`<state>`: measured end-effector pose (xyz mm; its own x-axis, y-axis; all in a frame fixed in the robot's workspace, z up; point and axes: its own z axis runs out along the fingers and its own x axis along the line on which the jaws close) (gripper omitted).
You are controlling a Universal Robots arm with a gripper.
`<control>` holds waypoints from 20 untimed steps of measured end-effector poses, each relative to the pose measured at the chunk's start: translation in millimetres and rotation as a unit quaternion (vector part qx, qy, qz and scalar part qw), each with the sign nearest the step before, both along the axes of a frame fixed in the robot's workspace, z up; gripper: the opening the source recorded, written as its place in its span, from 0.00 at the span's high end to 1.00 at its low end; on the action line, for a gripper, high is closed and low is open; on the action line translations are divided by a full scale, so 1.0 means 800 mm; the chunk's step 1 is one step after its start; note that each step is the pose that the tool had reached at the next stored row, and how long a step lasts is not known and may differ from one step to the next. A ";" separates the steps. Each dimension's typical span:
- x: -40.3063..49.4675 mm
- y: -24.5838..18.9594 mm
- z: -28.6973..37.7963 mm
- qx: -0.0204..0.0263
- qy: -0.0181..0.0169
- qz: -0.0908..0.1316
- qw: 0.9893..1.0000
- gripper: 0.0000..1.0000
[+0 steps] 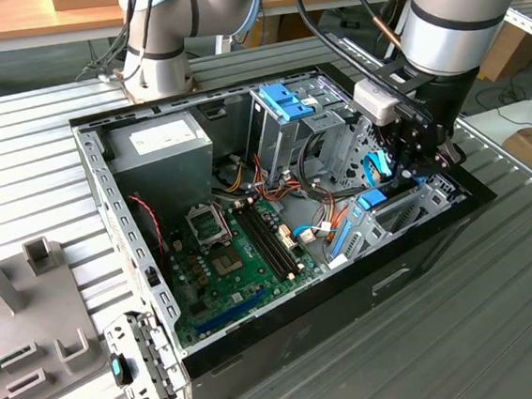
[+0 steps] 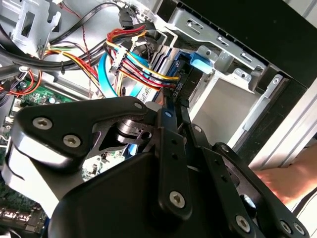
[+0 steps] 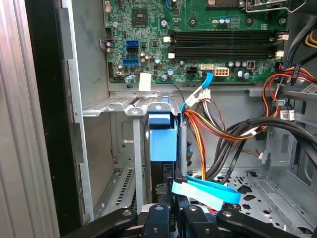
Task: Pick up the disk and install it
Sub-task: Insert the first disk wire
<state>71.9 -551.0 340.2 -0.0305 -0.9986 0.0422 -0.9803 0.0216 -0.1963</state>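
Hand [image 1: 411,155] down inside the case [image 1: 287,325], at the exterior view's right, by the drive bay [image 3: 124,106]. Clenched on the top edge of the disk [image 3: 163,141], standing on its edge in the bay slot. Could snag the loose wires [image 3: 213,126] just beside it. Could jam if tilted, because the slot looks tight. Blue cable [image 3: 205,191] lying across the hand's tips might get pinched.

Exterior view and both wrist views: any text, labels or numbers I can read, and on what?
Nothing can be read for sure.
White label on the power supply: print cannot be made out.
White sticker on the motherboard: no print legible.
Black connector: lettering unclear.
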 end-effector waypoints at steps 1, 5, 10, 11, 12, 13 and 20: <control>0.000 0.0000 -0.0013 0.000 0.000 0.000 1.000 0.83; 0.000 -0.0001 -0.0044 0.000 0.000 0.000 1.000 0.83; 0.000 -0.0001 -0.0070 0.000 0.000 0.000 1.000 0.83; 0.000 -0.0001 -0.0071 0.000 0.000 0.000 1.000 0.83; 0.000 -0.0001 -0.0073 0.000 0.000 0.000 1.000 0.83; 0.000 -0.0001 -0.0073 0.000 0.000 0.000 1.000 0.83; 0.000 -0.0001 -0.0076 0.000 0.000 0.000 1.000 0.76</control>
